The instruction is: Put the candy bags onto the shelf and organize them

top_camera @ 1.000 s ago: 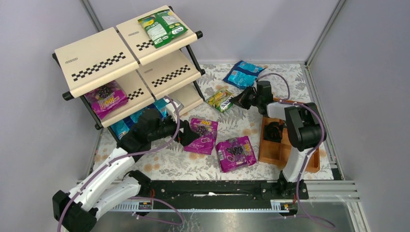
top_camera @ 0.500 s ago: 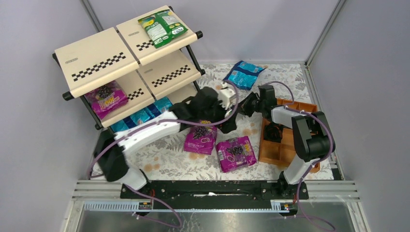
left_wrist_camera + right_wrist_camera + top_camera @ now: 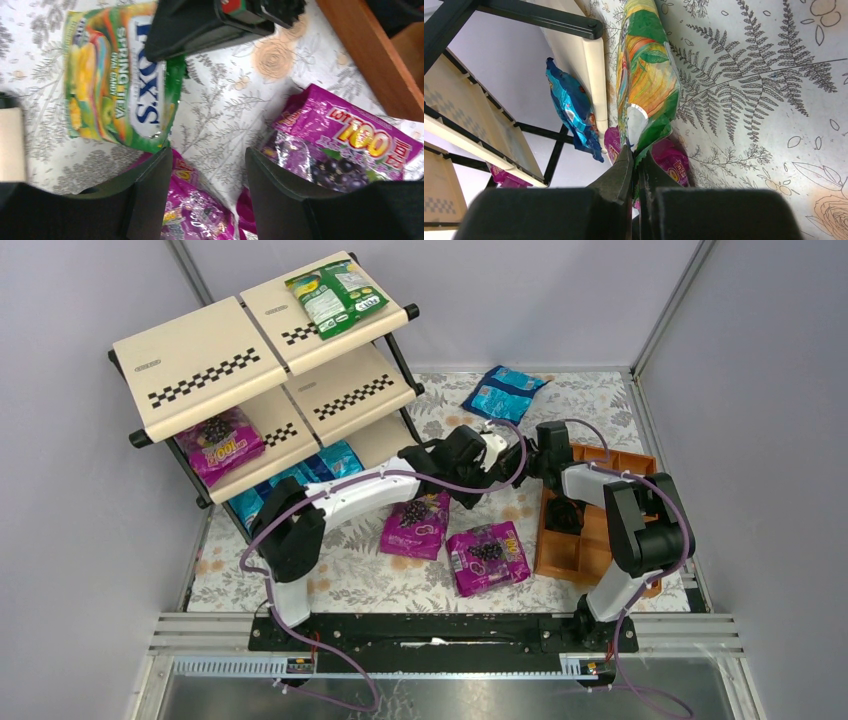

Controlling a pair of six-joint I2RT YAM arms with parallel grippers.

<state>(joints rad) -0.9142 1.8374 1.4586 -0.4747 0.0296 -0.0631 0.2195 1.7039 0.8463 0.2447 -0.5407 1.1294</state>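
Observation:
My right gripper is shut on the edge of a green-yellow FOX'S candy bag held up above the table beside the shelf. In the left wrist view the same FOX'S bag is ahead, with the right gripper's black fingers on it. My left gripper is open, hovering over bare cloth between two magenta candy bags. From above, the left gripper is next to the right gripper, and the left arm hides the FOX'S bag. A green bag, a magenta bag and blue bags are on the shelf.
A blue candy bag lies at the back of the table. An orange-brown compartment tray stands under the right arm, with a black item in it. Two magenta bags lie at the table's middle. Grey walls enclose the table.
My left arm has swung from the shelf's bottom tier rightward across the table to the right gripper, its jaws narrowing. The right gripper has stayed shut near the FOX'S bag.

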